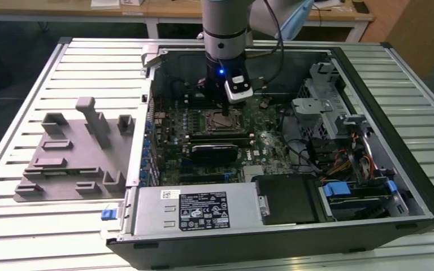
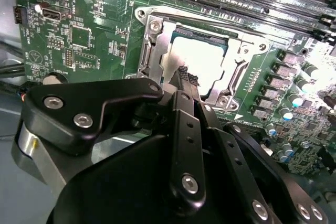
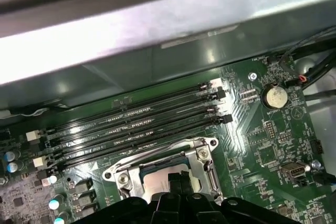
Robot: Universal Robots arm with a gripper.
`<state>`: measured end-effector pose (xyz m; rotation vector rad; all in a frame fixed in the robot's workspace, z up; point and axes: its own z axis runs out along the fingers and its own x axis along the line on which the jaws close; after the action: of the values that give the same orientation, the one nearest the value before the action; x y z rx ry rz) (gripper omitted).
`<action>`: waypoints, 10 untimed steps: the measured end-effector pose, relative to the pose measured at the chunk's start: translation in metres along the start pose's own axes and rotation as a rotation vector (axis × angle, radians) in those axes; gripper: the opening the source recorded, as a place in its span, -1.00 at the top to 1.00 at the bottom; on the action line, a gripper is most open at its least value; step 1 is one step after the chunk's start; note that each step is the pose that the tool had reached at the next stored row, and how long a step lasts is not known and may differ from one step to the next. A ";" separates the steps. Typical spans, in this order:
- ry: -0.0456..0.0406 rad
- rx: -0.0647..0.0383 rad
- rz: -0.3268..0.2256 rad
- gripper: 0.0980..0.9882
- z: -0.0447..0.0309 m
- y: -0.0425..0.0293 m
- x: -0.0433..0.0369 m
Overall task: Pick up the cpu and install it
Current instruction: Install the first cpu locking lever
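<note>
— Where's the arm (image 1: 223, 22)?
— It comes in from twelve o'clock in the exterior view and hangs straight down, wrist vertical.
— And the tool (image 2: 185, 74)?
— It points downward, its two black fingers (image 3: 178, 182) pressed together with no gap in both wrist views.

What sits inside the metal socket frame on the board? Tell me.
The cpu lies inside the socket frame, shiny top up. The gripper, fingers together, covers its near edge. What lies under the chip is hidden.

A workshop: open computer case (image 1: 352, 113) on slatted metal bench (image 1: 96, 62).
</note>
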<state>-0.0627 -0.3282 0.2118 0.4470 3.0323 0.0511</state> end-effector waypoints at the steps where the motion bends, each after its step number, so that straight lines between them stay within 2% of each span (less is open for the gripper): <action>1: 0.0060 0.003 0.000 0.98 0.0002 0.0005 -0.0016; 3: 0.0160 0.008 0.000 0.98 0.0006 0.0012 -0.0046; 6: 0.0245 0.011 0.000 0.98 0.0007 0.0010 -0.0062; 10: 0.0253 0.011 0.000 0.98 0.0007 0.0000 -0.0065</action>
<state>-0.0564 -0.3301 0.2115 0.4514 3.0588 0.0397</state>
